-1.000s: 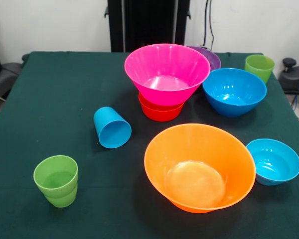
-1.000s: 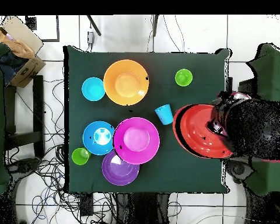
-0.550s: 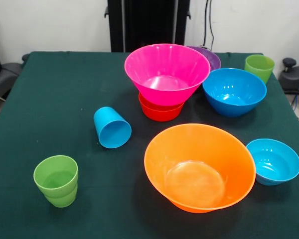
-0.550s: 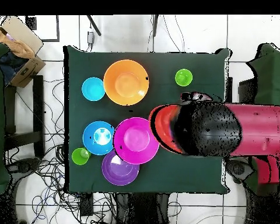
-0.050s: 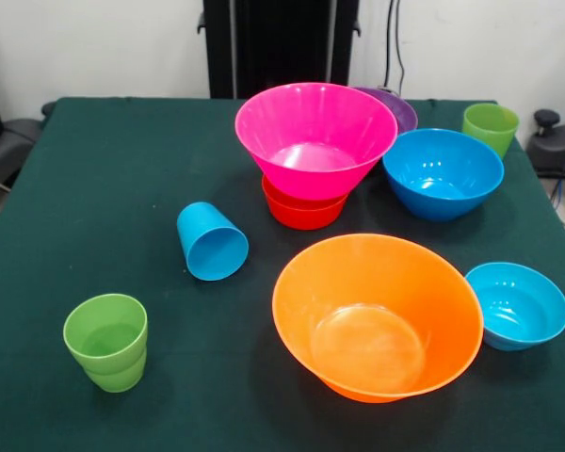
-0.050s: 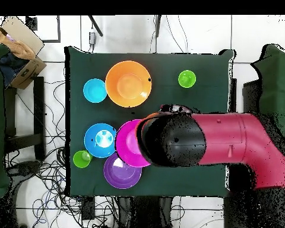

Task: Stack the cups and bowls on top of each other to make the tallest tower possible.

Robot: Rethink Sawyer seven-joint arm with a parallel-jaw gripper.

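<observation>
Pink bowl (image 5: 314,137) sits nested on a red-orange bowl (image 5: 303,212) at far centre, the only tower begun; orange bowl (image 5: 377,314) stands near right, sky-blue cup (image 5: 212,241) lies tipped at left. From overhead my arm (image 6: 210,142) now covers the pink bowl, having swung in from the table edge. I cannot tell the gripper's state; it seems hidden beneath. A blind descent could knock the stack over.

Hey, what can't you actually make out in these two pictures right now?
- Overhead view: the arm covers the sky blue cup and part of the pink bowl. The end effector is hidden beneath the arm.
- Front view: the pink bowl hides most of the purple bowl and the rim of the red-orange bowl. The arm is out of frame.
</observation>
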